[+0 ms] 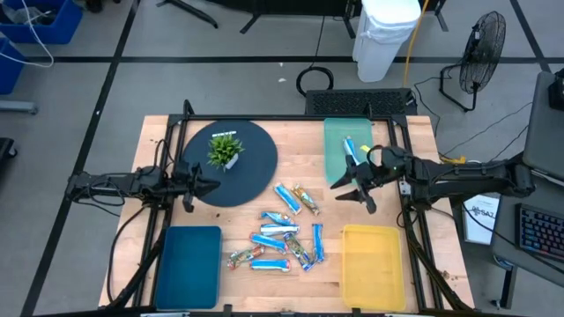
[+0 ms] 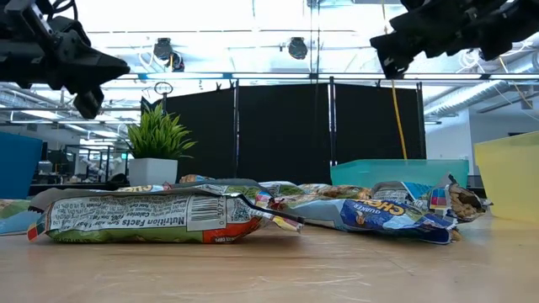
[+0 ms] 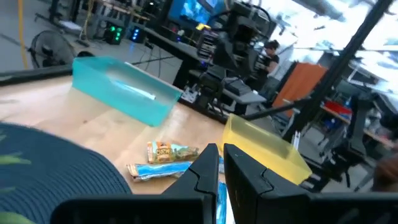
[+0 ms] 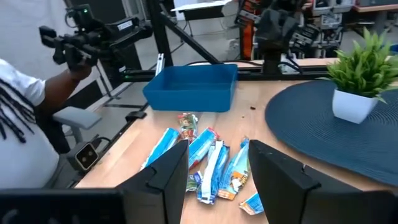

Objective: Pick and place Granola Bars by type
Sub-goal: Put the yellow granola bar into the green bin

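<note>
Though partly stacked, Granola Bars half-hidden

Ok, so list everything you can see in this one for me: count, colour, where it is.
Granola Bars: about ten, mostly blue and white, loose pile at the table's centre
single bar: one, blue, in the teal tray
teal tray: one, far right of the table
blue tray: one, near left corner
yellow tray: one, near right corner
round mat: one, dark, far left
potted plant: one, green in a white pot, on the mat
table: one, light wood
white bin, fan: one each, on the floor beyond
person: one, white top, beside the table
left gripper: shut, over the mat's edge
right gripper: open, empty, beside the teal tray
</note>
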Motion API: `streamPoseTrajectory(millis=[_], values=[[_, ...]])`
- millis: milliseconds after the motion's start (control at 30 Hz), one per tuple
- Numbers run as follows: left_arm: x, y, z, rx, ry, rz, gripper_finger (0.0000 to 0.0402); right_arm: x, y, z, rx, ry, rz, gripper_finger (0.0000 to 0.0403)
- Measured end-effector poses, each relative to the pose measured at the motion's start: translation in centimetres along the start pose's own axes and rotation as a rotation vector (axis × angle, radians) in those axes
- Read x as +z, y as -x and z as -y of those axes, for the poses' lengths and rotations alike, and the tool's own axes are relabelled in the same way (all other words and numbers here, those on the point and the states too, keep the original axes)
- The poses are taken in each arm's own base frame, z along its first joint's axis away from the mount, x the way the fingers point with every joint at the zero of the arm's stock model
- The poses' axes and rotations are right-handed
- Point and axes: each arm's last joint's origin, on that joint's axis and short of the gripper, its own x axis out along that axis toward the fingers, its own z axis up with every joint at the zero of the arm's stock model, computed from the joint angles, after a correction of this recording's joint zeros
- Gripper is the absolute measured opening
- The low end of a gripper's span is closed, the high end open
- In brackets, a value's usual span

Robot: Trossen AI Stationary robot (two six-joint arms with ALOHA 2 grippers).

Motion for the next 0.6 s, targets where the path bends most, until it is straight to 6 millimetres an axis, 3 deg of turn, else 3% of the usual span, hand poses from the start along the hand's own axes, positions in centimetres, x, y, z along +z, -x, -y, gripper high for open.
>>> streamPoseTrajectory(millis=[200, 467, 600], values=[[-0.9, -0.5, 0.3, -0.141, -0.02, -0.162, 0.003, 0.0, -0.1, -0.2, 0.009, 0.014, -0.005, 0.0156], [-2.3, -3.0, 0.4, 0.015, -0.083, -0.352, 0.0035, 0.0, -0.1, -0.2, 0.006, 0.027, -0.001, 0.0155], [-1.6, -5.5, 1.8, 0.043, -0.171, -0.464, 0.0074, 0.0, -0.1, -0.1, -0.021, 0.031, 0.001, 0.0155]])
